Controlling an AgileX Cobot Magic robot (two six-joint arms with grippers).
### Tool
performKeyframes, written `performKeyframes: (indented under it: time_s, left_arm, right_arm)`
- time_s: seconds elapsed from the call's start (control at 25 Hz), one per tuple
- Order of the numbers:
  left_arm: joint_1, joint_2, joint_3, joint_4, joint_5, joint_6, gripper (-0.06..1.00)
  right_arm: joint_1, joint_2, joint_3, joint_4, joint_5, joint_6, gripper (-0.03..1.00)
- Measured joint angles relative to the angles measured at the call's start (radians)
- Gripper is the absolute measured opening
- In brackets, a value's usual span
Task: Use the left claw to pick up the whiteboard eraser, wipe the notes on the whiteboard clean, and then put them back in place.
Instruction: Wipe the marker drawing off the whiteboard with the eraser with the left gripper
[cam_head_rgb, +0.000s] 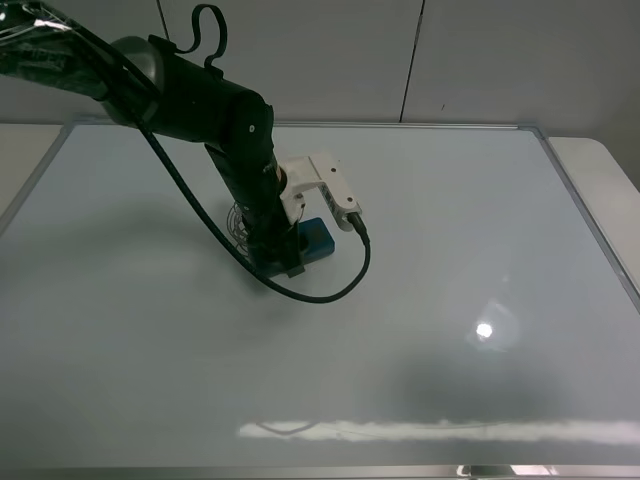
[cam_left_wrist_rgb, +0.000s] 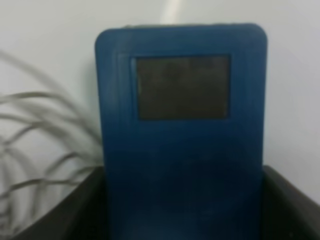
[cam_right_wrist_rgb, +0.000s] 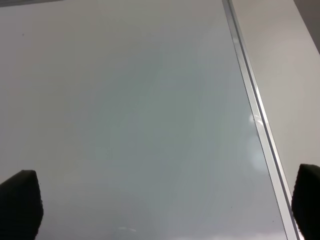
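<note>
The whiteboard (cam_head_rgb: 420, 330) is large and glossy white with a thin silver frame. The left claw (cam_head_rgb: 288, 252) reaches down onto it left of centre and is shut on the teal-blue whiteboard eraser (cam_head_rgb: 320, 238), which rests on the board. In the left wrist view the eraser (cam_left_wrist_rgb: 182, 100) fills the middle, with a black finger (cam_left_wrist_rgb: 75, 210) against each side. The notes (cam_head_rgb: 238, 222), thin dark loops, lie just left of the eraser and are mostly hidden by the arm; they also show in the left wrist view (cam_left_wrist_rgb: 35, 130). The right gripper (cam_right_wrist_rgb: 165, 205) is open over bare board near the right frame.
The board's silver right frame (cam_right_wrist_rgb: 255, 100) runs beside a pale table strip (cam_right_wrist_rgb: 285, 60). A white box module (cam_head_rgb: 330, 190) and a looping black cable (cam_head_rgb: 330, 285) hang off the left arm. A lamp glare spot (cam_head_rgb: 485, 330) lies on the board.
</note>
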Motion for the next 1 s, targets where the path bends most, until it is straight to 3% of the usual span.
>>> performKeyframes:
  time_s: [0.28,0.64,0.8,1.0]
  left_arm:
    - [0.139,0.000,0.001,0.001,-0.078,0.051,0.55]
    - [0.330,-0.001,0.001,-0.006,-0.101,0.062,0.55]
    - [0.340,-0.002,0.001,-0.020,-0.089,0.063,0.55]
    - [0.292,-0.002,0.000,-0.038,-0.070,0.069,0.55]
  right_arm:
    - [0.000,0.000,0.000,0.000,0.000,0.000,0.99]
    - [0.000,0.000,0.000,0.000,0.000,0.000,0.99]
    - [0.000,0.000,0.000,0.000,0.000,0.000,0.99]
    - [0.000,0.000,0.000,0.000,0.000,0.000,0.99]
